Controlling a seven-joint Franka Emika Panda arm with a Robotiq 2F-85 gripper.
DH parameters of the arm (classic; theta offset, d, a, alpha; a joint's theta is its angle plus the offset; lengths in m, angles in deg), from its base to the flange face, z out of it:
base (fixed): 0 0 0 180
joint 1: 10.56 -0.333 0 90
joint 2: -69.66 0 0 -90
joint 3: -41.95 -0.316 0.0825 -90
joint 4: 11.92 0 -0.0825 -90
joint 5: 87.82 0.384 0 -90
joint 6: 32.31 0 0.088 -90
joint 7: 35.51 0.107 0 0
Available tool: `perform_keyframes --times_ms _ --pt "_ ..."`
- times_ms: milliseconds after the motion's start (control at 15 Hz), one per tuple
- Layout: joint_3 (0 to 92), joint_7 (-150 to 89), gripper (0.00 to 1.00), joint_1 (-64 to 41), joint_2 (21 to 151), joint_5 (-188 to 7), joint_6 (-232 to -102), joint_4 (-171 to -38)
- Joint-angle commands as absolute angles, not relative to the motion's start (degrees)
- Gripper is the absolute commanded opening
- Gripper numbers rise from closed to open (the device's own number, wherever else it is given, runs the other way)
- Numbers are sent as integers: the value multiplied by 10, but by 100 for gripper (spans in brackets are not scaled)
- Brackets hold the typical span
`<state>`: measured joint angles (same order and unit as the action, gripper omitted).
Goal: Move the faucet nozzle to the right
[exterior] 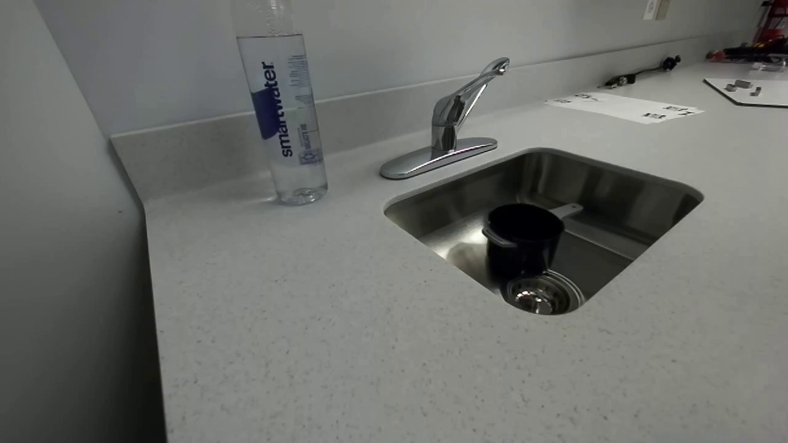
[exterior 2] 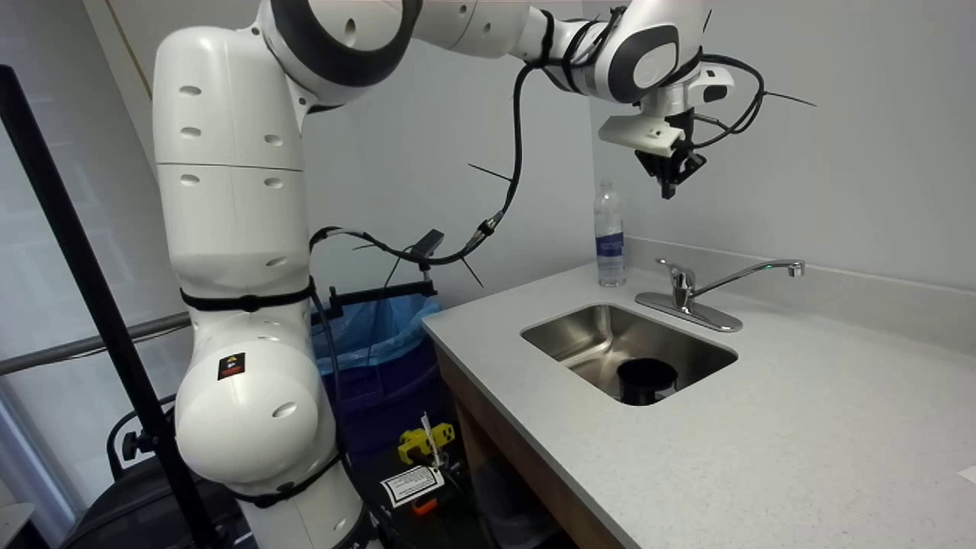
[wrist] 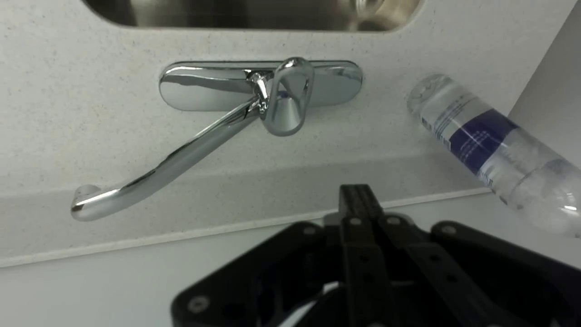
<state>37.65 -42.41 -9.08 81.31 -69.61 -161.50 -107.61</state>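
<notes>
The faucet nozzle [wrist: 172,159] is a slim chrome spout; in the wrist view it slants from the faucet body to a downturned tip at lower left. In an exterior view the nozzle [exterior 2: 751,272] points right, along the backsplash. A separate lever handle [wrist: 288,97] sits on top of the body, above an oval base plate [wrist: 204,86]. My gripper [exterior 2: 668,191] hangs in the air above the faucet, apart from it. Seen from the wrist, the gripper [wrist: 356,188] has its fingertips together with nothing between them, right of the nozzle. The faucet body partly hides behind the lever there.
A water bottle [exterior 2: 610,240] stands upright on the counter beside the faucet, near the corner. In front of the faucet lies a steel sink [exterior: 615,166] holding a dark pot [exterior: 523,246]. The backsplash [wrist: 254,195] and wall rise close behind. Papers [exterior: 622,107] lie farther along.
</notes>
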Motion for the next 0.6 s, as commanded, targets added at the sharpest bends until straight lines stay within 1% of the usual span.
perform_keyframes --times_ms 0,533 --pt "381 -465 0 -83 734 -662 -1612 -1168" --pt "417 -513 0 -88 633 -632 -1595 -1270"
